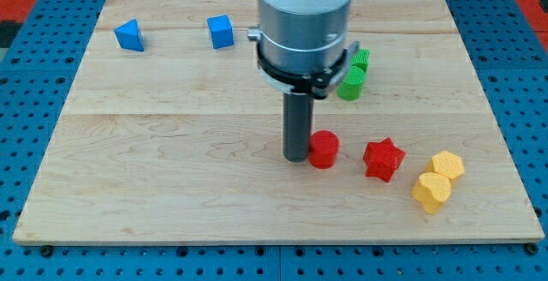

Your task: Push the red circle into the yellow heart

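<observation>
Camera view shows my tip [298,156] touching the red circle [324,150] from its 9 o'clock side (no jaws, just a rod). Yellow heart [431,192] lies well apart toward 4 o'clock, past the red star [383,158]; most pushing remains.

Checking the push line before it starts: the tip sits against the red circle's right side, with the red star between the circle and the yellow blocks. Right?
Not quite. The camera view shows my tip against the left side of the red circle, not its right. The red star does lie between the circle and the yellow blocks.
</observation>
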### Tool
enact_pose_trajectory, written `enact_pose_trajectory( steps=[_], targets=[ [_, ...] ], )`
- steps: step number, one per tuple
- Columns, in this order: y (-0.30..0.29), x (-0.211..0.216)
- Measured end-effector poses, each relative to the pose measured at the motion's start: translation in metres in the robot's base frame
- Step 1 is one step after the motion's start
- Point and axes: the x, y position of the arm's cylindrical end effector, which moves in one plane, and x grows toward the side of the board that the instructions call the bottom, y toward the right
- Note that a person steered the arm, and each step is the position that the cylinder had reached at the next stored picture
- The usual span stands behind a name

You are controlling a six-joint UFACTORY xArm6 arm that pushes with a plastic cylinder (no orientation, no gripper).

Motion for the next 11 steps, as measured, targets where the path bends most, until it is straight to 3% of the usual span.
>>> enact_pose_trajectory(
  steps=[1,3,4,7,10,11],
  targets=[
    [0.011,0.003],
    [-0.015,-0.050],
    [0.007,-0.047],
    [0.056,0.019],
    [-0.009,0.028],
    [0.029,0.030]
  ],
)
